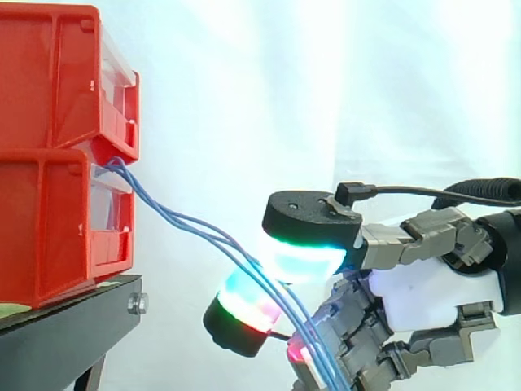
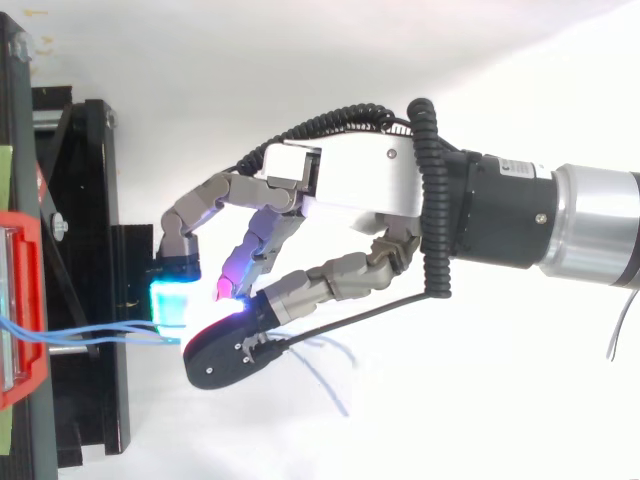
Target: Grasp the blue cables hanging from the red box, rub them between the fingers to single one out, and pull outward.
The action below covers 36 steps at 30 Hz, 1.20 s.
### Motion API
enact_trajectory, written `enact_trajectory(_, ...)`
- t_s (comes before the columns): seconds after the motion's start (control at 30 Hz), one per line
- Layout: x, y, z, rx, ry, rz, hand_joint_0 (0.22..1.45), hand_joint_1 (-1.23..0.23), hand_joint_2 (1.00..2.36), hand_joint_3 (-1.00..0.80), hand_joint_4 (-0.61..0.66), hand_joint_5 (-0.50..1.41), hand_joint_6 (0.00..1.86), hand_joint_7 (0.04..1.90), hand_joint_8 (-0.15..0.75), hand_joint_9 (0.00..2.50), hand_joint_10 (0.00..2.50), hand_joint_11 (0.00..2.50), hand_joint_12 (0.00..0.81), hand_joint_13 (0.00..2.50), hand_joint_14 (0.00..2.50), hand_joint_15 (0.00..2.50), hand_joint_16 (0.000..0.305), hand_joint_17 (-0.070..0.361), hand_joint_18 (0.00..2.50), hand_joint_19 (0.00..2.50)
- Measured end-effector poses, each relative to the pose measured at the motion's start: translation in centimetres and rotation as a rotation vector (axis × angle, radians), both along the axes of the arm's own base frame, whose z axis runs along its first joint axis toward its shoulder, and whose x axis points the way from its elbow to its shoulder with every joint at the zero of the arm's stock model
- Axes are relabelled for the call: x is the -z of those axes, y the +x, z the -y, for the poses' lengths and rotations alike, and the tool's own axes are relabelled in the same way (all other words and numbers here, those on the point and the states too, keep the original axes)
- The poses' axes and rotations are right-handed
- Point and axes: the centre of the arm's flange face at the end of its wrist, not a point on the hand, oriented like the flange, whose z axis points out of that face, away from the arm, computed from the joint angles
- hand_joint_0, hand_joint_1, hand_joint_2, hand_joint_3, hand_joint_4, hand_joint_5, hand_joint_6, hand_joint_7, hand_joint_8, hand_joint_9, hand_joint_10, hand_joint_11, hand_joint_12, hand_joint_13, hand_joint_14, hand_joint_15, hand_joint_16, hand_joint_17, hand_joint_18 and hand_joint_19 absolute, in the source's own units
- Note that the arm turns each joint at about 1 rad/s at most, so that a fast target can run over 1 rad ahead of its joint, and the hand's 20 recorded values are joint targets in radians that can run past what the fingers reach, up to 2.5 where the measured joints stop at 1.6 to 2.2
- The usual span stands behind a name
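gripping blue cables [image 1: 183, 221] in hand [image 2: 360, 185]

Two red bins [image 1: 57, 155], stacked, on black stand [image 1: 65, 334]; white curtain [image 1: 285, 98] behind. Blue cables [image 1: 183, 218]: leave the gap between the bins, slope down rightward. Hand [image 1: 431, 293]: enters from right, glowing cyan-green and red fingertips [image 1: 305, 261] pinching the cables.

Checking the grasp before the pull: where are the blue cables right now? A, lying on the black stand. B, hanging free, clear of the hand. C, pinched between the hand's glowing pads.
C: the blue cables run from the red bins into the hand, pass between its glowing pads and trail out below.
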Motion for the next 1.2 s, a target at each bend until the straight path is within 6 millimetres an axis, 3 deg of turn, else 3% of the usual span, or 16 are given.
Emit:
enact_trajectory(0.27, 0.0, 0.0, 0.02, 0.002, 0.0, 0.0, 0.61, -0.6, 1.01, -0.3, 0.06, -0.09, 0.82, 1.1, 0.243, 1.21, 0.03, 0.7, 0.365, 1.0, 0.02, 0.58, 0.052, 0.117, 0.79, 0.62)
enact_trajectory(0.7, 0.01, -0.01, 0.03, 0.002, 0.0, 0.0, 0.61, -0.79, 1.02, -0.16, 0.04, -0.12, 0.87, 1.06, 0.266, 1.14, 0.02, 0.71, 0.378, 0.99, 0.02, 0.57, 0.054, 0.121, 0.83, 0.58)
enact_trajectory(1.2, -0.17, 0.07, -0.25, -0.002, 0.008, 0.002, 0.58, -0.73, 1.01, -0.08, 0.07, -0.08, 0.86, 1.13, 0.33, 1.31, 0.02, 0.62, 0.424, 1.07, 0.02, 0.51, 0.065, 0.146, 0.95, 0.51)
